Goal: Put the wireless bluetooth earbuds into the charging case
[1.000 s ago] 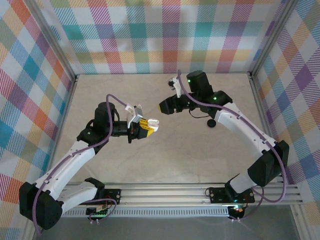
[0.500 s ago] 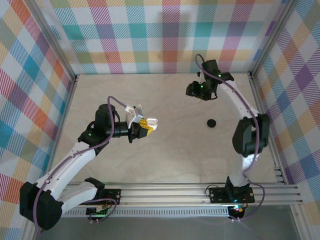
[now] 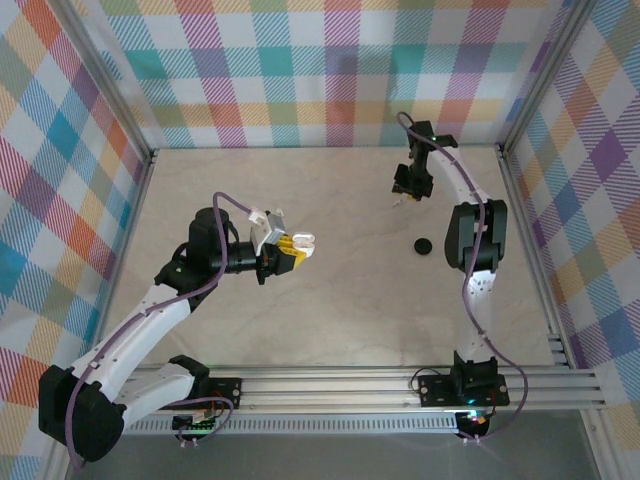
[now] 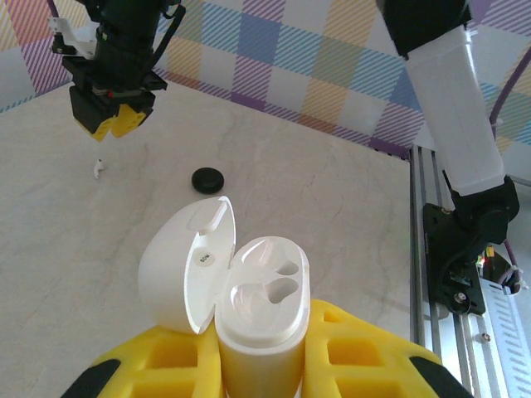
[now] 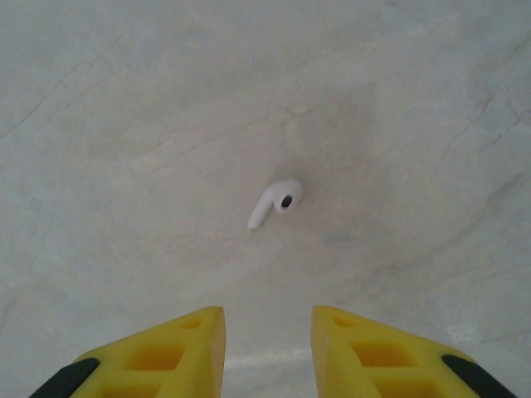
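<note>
A white earbud [image 5: 276, 201] lies on the table [image 5: 124, 99], at about 2 o'clock from the table's middle in the top view. In the right wrist view its stem points to 8 o'clock. The right end effector [image 5: 267, 332] hangs over it, fingers apart, holding nothing. A black disc [image 3: 423, 246] sits at 5 o'clock of the earbud. Near the table's middle, the left end effector [image 3: 285, 250] clamps the charging case [image 4: 249, 282], lid open.

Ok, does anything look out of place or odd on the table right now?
Nothing is damaged or spilled. One white earbud lies loose on its side on the table, under the open right gripper, while the charging case held by the left gripper is open with both sockets empty.
</note>
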`<state>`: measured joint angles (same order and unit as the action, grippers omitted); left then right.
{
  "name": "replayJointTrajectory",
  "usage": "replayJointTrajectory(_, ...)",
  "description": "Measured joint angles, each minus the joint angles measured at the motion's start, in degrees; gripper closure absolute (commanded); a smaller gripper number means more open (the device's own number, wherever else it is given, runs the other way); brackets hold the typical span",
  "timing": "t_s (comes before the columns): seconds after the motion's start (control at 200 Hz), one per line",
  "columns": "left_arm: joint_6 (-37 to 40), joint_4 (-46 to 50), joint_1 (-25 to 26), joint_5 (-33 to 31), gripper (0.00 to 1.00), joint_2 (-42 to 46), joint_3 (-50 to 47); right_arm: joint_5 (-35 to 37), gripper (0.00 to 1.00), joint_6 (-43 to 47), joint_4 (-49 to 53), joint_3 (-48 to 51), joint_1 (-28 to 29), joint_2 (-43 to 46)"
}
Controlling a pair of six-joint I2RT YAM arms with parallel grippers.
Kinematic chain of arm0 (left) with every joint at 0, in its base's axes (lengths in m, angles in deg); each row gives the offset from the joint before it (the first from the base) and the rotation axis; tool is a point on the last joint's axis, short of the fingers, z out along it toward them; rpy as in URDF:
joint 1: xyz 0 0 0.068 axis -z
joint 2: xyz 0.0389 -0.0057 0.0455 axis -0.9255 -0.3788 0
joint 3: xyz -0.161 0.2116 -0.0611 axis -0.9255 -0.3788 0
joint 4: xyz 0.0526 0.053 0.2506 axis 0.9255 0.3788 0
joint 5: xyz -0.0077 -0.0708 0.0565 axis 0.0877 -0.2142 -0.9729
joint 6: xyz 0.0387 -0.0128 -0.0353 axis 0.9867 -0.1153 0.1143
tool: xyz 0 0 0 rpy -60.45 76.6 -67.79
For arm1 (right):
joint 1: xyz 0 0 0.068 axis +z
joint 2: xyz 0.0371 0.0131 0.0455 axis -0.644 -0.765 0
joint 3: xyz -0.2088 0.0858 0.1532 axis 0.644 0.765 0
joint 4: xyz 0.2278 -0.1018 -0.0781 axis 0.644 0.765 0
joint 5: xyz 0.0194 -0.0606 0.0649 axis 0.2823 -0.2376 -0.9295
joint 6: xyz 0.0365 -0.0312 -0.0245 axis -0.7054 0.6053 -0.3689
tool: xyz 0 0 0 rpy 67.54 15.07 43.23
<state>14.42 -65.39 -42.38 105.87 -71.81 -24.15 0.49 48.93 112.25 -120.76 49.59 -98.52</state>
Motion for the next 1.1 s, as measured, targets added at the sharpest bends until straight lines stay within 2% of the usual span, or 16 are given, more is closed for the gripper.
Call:
replayJointTrajectory(0.115, 0.0, -0.3, 0.0, 0.0, 1.00, -0.3, 0.0, 0.9, 0.58, 0.5, 2.6, -7.4, -0.2, -5.1)
replayJointTrajectory(0.255, -0.1, -1.5, 0.0, 0.0, 1.00, -1.3, 0.0, 1.7, 0.58, 1.3, 5.4, -15.8, -0.2, -11.3)
replayJointTrajectory(0.345, -0.1, -1.6, 0.0, 0.0, 1.00, -1.7, 0.0, 2.1, 0.59, 1.3, 6.2, -17.6, -0.2, -13.3)
replayJointTrajectory(0.505, 0.0, -1.9, 0.0, -0.1, 1.00, -2.1, 0.0, 2.1, 0.62, 1.3, 7.3, -17.7, -0.2, -14.5)
replayJointTrajectory(0.705, 0.0, -1.9, 0.0, -0.2, 1.00, -2.0, -0.1, 2.0, 0.75, 1.7, 7.3, -16.8, -0.2, -14.8)
replayJointTrajectory(0.925, -0.1, -1.9, 0.0, -1.1, 1.00, -1.7, -1.1, 1.5, 0.77, 3.3, 5.5, -11.8, -0.2, -13.2)
replayJointTrajectory(1.1, -0.5, -1.7, 0.0, -1.7, 1.00, -0.7, -1.3, 1.4, 0.85, 5.2, 3.7, -6.9, -0.2, -10.3)
